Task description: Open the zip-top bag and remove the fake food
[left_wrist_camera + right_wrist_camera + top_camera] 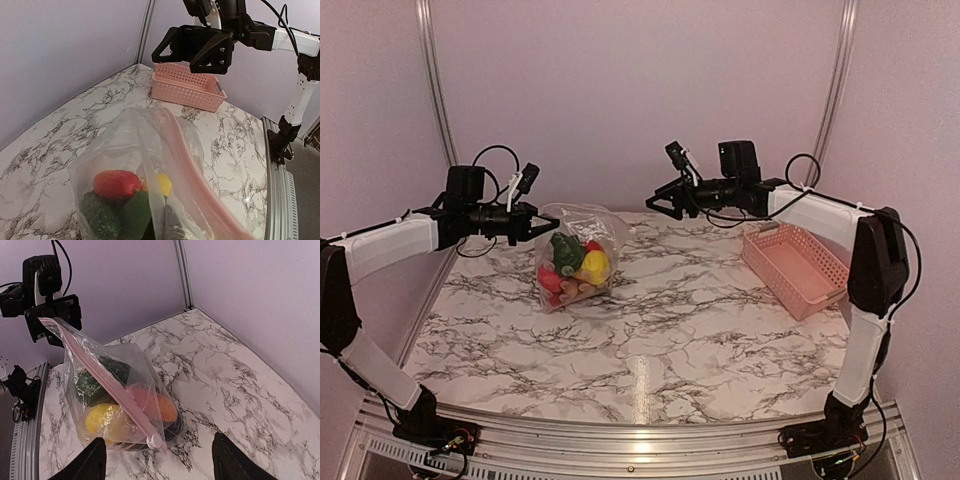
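Slider sits just ahead of my open, empty right gripper; zip-top bag seal runs away to left gripper, clamped on its far corner.

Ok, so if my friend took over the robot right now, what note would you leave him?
Left gripper: shut on the bag at one end of its zip strip, holding it up.
Right gripper: open, in the air, apart from the bag, holding nothing.
Food: all inside the bag.
Basket: on the table's right side.
Done: bag gripped and lifted.
Left: the slider sits at the strip's far end, so the zip looks shut. Open it, then take the food out.
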